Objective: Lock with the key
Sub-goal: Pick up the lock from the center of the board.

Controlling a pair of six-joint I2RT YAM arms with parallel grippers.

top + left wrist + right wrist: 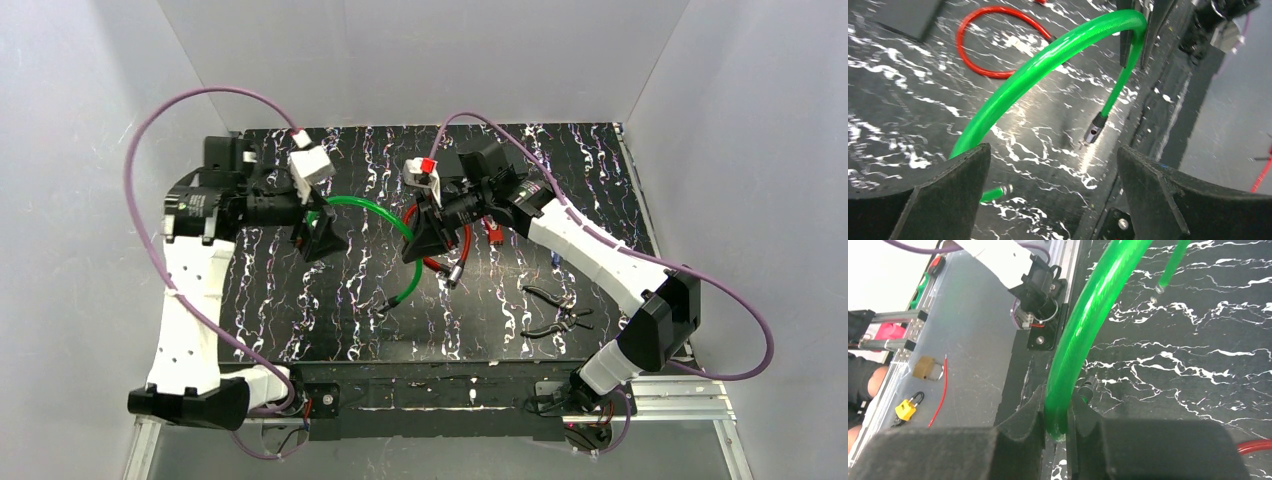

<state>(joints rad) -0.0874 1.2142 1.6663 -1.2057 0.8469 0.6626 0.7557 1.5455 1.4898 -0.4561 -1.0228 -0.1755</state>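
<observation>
**Right wrist view: green cable lock (1083,330) clenched in the right gripper (1057,407)**

The cable is glossy, translucent green plastic tubing, round in section and bent in a wide arc. It is lifted over the middle of the desk (300,300), a little toward the far edge. In the left wrist view one end hangs down with a dark-and-silver cylindrical metal tip (1093,132). A second metal-capped end (1004,189) lies low beside that camera's own finger. The matt black fingers of the right gripper pinch the tube tight. The left gripper (1053,150) is released, its foam-like pads spread wide, with the green arc running past one of them.

A thinner red cable lock (993,40) loops flat on the black, white-veined, marble-patterned desk. Pliers (555,310) lie toward the near right corner.

The grip point is partly hidden by the fingers. A small red piece (495,232) by the right forearm is too small to identify.

Both arms rise from the near edge and bend inward, wrists level and fingers angled down.
</observation>
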